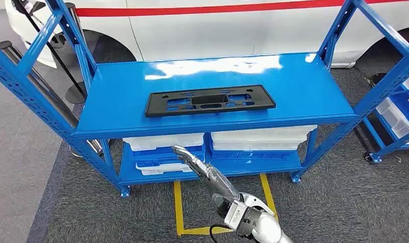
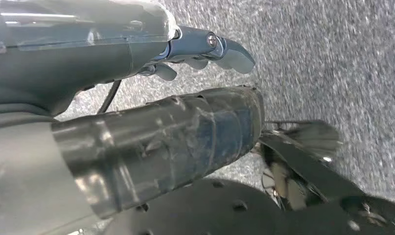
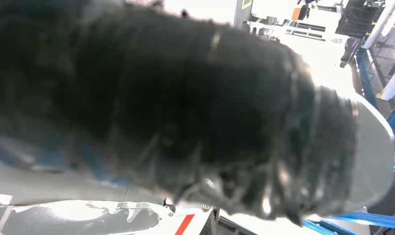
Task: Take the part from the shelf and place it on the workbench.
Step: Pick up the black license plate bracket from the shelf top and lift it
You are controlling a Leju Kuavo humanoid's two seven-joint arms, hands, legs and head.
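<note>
I am seeing the right hand [image 1: 199, 164] reaching empty, fingers extended, below the shelf [image 1: 313, 86]. Flat black slotted part [image 1: 210, 99] is lying on its glossy blue top; grey carpet [image 1: 339, 202] beneath.

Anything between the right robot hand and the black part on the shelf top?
In the head view, the right robot hand sits below the shelf top's front edge. That blue lip and bare shelf surface separate it from the black part; nothing else intervenes.

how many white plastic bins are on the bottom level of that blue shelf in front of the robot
3 show: one white bin upper left, a smaller one beneath it, one on the right. The shelf's top deck and the right hand may hide more.
</note>
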